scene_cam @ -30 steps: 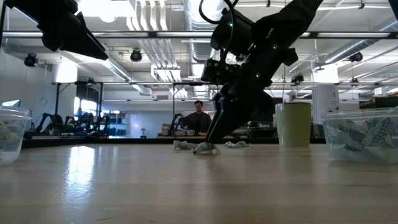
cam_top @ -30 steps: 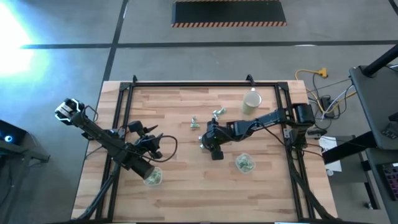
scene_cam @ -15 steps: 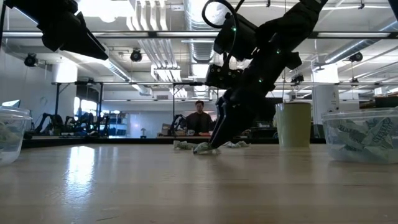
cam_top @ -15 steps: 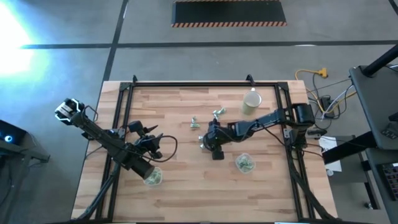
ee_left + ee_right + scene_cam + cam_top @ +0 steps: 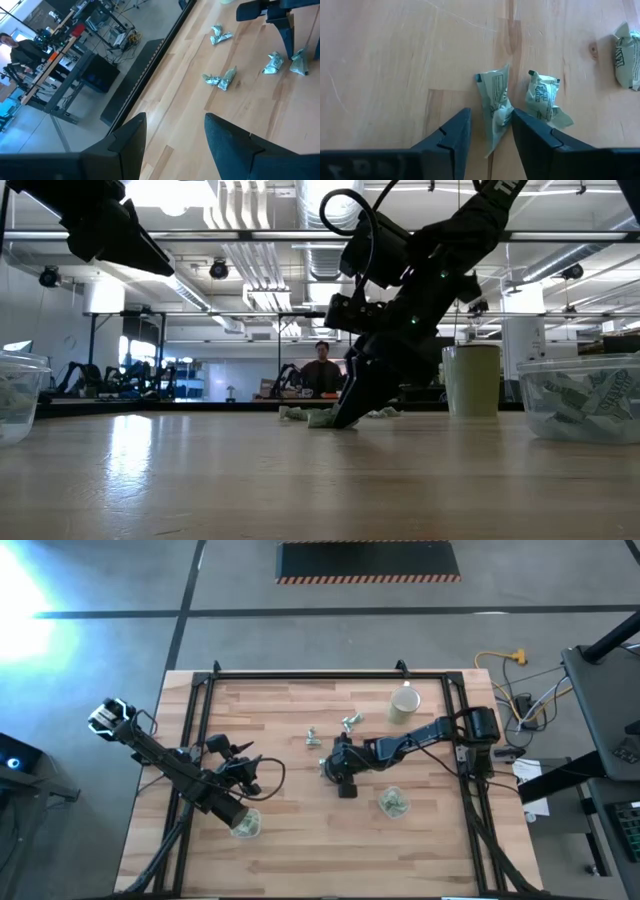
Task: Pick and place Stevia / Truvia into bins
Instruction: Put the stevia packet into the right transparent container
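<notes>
Several crumpled green-and-white Stevia sachets lie on the wooden table's middle. One sachet (image 5: 495,107) lies flat between the fingers of my right gripper (image 5: 491,120), which is open and slants down to the table (image 5: 328,768). A second sachet (image 5: 545,97) lies just outside one finger. Two more groups of sachets (image 5: 312,737) (image 5: 350,722) lie farther back. My left gripper (image 5: 175,117) hangs open above the table's left part (image 5: 250,768), holding nothing. Two clear bins (image 5: 245,825) (image 5: 393,802) near the front hold sachets. My right gripper comes slanting down from the table's right, its fingertips at the table on either side of the sachet. One finger (image 5: 525,125) meets the sachet's crumpled side (image 5: 506,116). A thin strip of wood shows between the other finger and the sachet. The sachet lies on the table.
A beige cup (image 5: 405,705) stands at the back right. A black frame (image 5: 300,675) runs round the table's edge. Bare wood lies between the two bins. In the low view a person (image 5: 320,370) sits far behind the table.
My right gripper has sunk a little toward the table, bringing its fingertips down at the sachet in the middle. The sachets have stayed where they were.
</notes>
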Robot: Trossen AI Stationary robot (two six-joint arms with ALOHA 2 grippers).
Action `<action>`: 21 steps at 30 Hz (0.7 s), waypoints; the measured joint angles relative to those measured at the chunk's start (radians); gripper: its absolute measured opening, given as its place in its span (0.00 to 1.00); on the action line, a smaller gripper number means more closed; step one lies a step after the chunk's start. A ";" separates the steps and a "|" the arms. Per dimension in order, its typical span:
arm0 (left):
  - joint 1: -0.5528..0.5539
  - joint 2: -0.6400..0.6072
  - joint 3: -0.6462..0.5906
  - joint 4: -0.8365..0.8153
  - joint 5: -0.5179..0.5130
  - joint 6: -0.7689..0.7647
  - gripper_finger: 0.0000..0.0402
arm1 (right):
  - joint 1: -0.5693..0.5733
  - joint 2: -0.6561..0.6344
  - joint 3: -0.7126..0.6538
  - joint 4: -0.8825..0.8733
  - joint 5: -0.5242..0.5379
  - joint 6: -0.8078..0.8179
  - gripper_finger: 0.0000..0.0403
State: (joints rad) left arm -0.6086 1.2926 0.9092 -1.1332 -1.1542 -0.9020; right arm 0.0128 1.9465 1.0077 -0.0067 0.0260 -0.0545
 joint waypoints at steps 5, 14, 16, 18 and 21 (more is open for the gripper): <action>0.000 0.000 0.000 0.000 0.000 0.000 0.46 | 0.000 -0.021 -0.004 -0.016 0.000 -0.004 0.25; 0.000 0.000 0.000 0.000 0.000 -0.001 0.46 | -0.001 -0.029 -0.004 -0.020 0.004 -0.022 0.06; 0.000 0.000 0.000 0.000 0.000 -0.001 0.46 | 0.000 -0.032 -0.004 -0.020 0.004 -0.027 0.03; 0.000 0.000 0.000 0.000 0.000 -0.001 0.46 | 0.000 -0.036 -0.005 -0.021 0.004 -0.027 0.03; 0.000 0.000 0.000 0.000 -0.001 -0.001 0.46 | 0.000 -0.045 -0.005 -0.022 0.004 -0.027 0.02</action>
State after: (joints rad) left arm -0.6089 1.2926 0.9092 -1.1332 -1.1549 -0.9031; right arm 0.0128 1.9013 1.0031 -0.0286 0.0299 -0.0820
